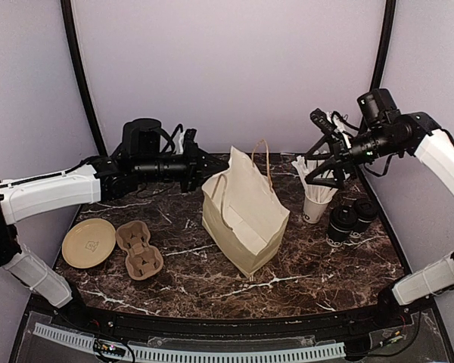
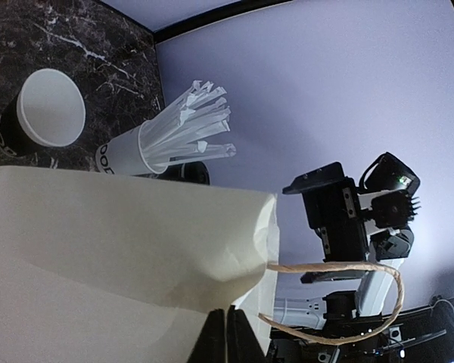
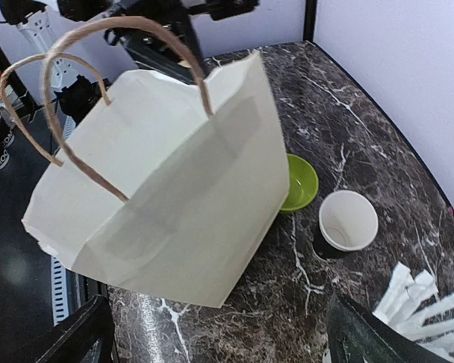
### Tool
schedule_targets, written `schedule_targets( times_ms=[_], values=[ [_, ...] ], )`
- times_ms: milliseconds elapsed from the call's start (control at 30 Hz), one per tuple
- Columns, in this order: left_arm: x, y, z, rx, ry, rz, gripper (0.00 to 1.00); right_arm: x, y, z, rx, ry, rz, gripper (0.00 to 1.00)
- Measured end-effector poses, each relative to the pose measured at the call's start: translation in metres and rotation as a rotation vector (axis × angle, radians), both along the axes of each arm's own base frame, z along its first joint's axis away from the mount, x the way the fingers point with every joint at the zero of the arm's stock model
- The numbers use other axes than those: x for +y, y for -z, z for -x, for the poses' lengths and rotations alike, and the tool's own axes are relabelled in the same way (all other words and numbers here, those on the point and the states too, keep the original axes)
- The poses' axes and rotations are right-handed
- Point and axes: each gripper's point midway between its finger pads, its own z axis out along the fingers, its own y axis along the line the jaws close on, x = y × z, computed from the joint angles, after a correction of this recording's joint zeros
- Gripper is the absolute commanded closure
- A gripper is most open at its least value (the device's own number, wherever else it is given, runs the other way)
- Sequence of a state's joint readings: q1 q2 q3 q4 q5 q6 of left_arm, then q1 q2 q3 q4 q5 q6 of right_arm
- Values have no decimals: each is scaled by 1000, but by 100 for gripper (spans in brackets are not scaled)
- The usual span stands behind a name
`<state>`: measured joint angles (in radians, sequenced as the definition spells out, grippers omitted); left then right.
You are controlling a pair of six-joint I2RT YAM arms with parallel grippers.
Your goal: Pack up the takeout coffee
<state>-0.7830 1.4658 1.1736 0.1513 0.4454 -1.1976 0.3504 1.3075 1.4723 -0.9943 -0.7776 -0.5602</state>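
One cream paper bag (image 1: 246,219), rim pinched by left gripper (image 2: 227,325); right gripper (image 3: 223,325) spread above lidless black paper coffee cup (image 3: 346,223), unseen from overhead, which alone shows two black-lidded cups (image 1: 342,223) beneath that gripper; brown marble table (image 1: 325,265), lilac walls (image 1: 227,68).

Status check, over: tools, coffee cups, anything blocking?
Left tool shut on paper bag rim. Right tool open, empty. Lidded cups and open cup on table, unpacked. Straw cup crowds lidded cups.
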Motion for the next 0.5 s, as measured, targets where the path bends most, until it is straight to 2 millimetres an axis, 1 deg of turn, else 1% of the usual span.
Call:
schedule_targets(
  times_ms=[33, 67, 100, 167, 233, 300, 333, 400, 500],
  values=[
    [1, 0, -2, -7, -8, -4, 72, 10, -6, 9, -14, -34, -3, 1],
    [1, 1, -2, -12, -13, -8, 67, 20, -12, 16, -28, -59, -3, 1],
    [2, 1, -5, -21, -25, -15, 60, 27, -17, 19, -35, -70, -2, 1],
    [4, 4, -8, -33, -45, -40, 55, 45, -29, 20, -48, -89, -3, 1],
    [7, 6, -12, -49, -68, -72, 53, 60, -42, 11, -59, -84, -11, 1],
    [11, 7, -16, -72, -92, -104, 53, 72, -47, 3, -61, -72, -12, 1],
    [13, 7, -18, -86, -102, -119, 54, 79, -47, -1, -62, -64, -5, 3],
    [18, 9, -20, -108, -124, -148, 54, 93, -43, -5, -53, -50, 17, 10],
    [25, 7, -22, -144, -149, -181, 55, 107, -34, -9, -34, -18, 47, 21]
  ],
)
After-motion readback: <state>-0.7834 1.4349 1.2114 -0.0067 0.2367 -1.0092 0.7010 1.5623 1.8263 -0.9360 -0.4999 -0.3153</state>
